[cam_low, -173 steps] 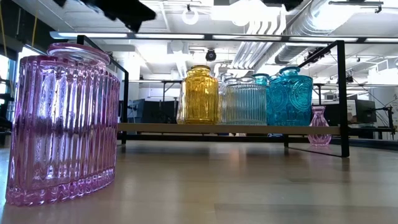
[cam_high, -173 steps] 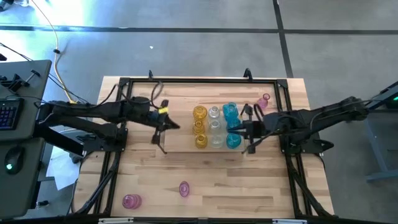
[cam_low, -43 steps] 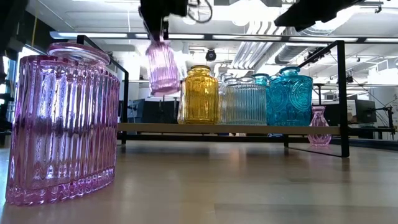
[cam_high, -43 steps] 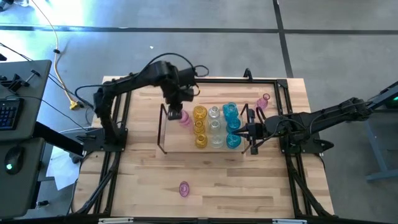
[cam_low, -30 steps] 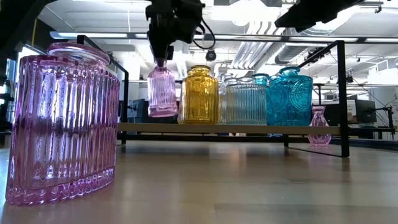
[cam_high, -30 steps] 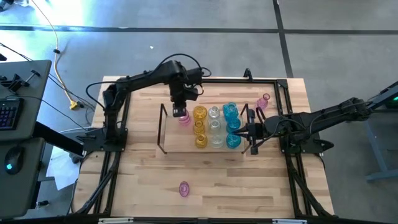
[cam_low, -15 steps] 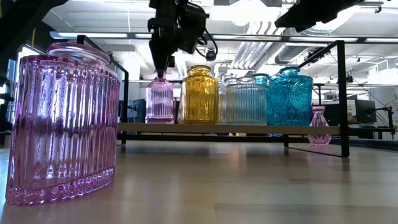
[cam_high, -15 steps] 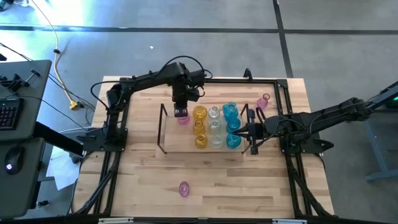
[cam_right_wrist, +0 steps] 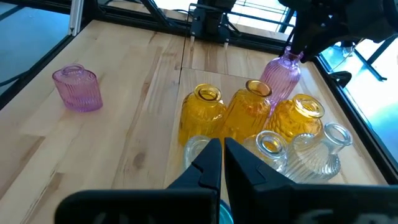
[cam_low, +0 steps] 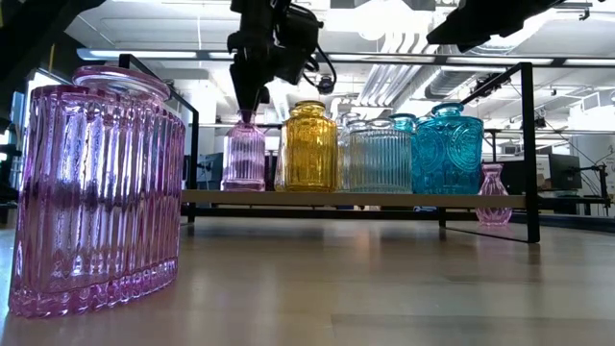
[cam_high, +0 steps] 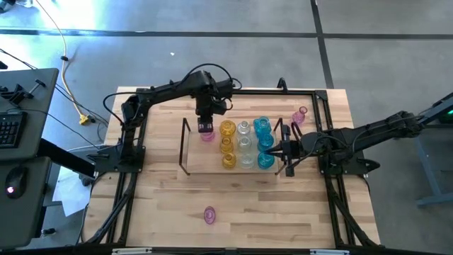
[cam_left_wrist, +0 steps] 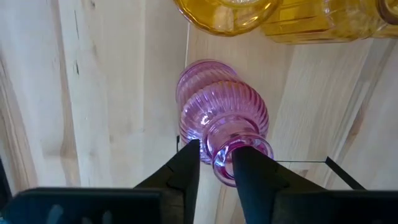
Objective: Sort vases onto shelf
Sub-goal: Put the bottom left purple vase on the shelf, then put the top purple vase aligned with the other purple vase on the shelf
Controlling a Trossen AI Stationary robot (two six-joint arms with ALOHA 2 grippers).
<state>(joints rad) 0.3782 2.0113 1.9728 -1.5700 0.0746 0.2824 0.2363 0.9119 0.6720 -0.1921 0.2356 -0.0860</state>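
Where the pink vase (cam_low: 244,152) stands upright on the shelf (cam_low: 384,199), just beside the amber vases (cam_high: 227,144), you see the left gripper (cam_left_wrist: 216,163) over its neck, one finger inside the rim and one outside, whether gripping you cannot tell. Clear vases (cam_high: 245,144) and blue vases (cam_high: 263,144) fill the rows beyond. Your right gripper (cam_right_wrist: 217,163) waits clenched and empty at the shelf's far end.

This looks like a lab or workshop. Big pipes (cam_low: 423,38) and long lights (cam_low: 192,55) hang under a bare ceiling. The floor (cam_high: 212,64) is grey. A keyboard (cam_high: 7,131) and yellow cable (cam_high: 67,71) sit beside the counter (cam_high: 177,205).
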